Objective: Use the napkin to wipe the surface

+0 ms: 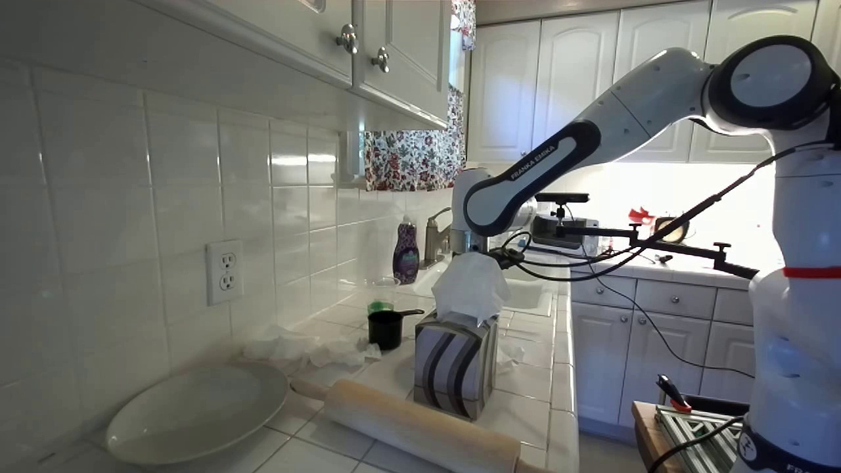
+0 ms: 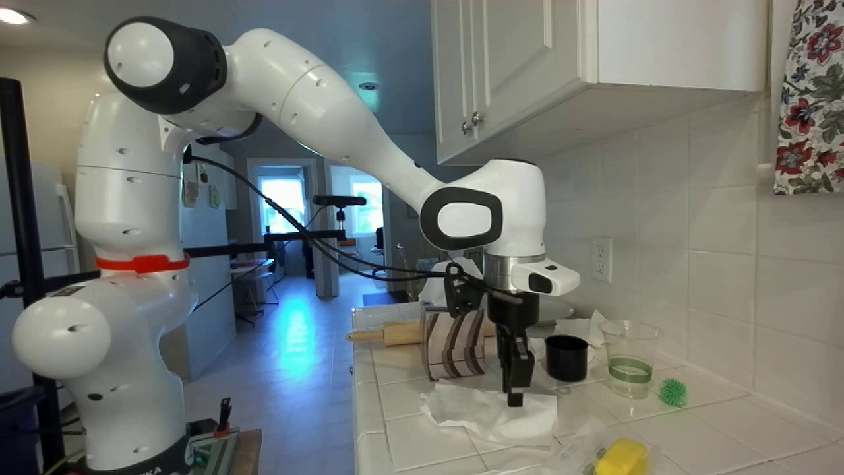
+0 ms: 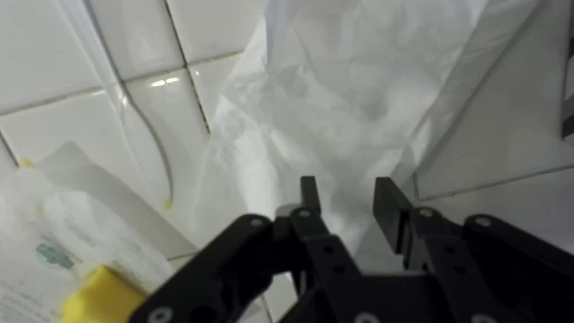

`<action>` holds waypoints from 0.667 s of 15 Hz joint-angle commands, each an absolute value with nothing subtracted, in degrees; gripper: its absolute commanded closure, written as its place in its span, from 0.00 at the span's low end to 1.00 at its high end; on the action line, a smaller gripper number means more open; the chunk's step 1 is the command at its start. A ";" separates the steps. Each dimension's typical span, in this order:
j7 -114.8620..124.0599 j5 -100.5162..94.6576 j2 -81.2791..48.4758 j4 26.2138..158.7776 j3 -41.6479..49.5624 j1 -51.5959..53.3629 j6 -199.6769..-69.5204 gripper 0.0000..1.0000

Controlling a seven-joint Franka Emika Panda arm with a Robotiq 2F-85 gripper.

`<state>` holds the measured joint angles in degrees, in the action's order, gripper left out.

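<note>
The napkin (image 2: 484, 412), white, thin and creased, lies spread on the glossy white tiled worktop (image 2: 432, 445). In the wrist view the napkin (image 3: 345, 85) fills the middle, with bare worktop tiles (image 3: 502, 121) to its right. In an exterior view only a bit of white paper (image 1: 509, 353) shows behind the tissue box. My gripper (image 2: 515, 396) points down over the napkin, its tips at or just above it; whether they touch cannot be told. In the wrist view the fingers of my gripper (image 3: 343, 188) stand apart, with nothing pinched between them and napkin beneath.
A striped tissue box (image 1: 453, 368) stands close behind my gripper. A rolling pin (image 1: 420, 424) and an oval dish (image 1: 197, 414) lie beyond it. A black cup (image 2: 566, 358), clear cup (image 2: 630, 369), green spiky ball (image 2: 673, 392) and yellow item (image 2: 623, 456) lie nearby.
</note>
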<state>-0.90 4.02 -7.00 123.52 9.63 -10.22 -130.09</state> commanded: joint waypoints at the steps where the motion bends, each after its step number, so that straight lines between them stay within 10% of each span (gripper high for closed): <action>1: 0.45 2.77 -6.95 122.75 9.70 -10.02 -130.67 0.31; 5: 0.47 3.40 -8.76 121.42 9.91 -10.37 -129.93 0.01; 10: 0.50 4.06 -11.10 119.96 9.98 -10.80 -129.86 0.00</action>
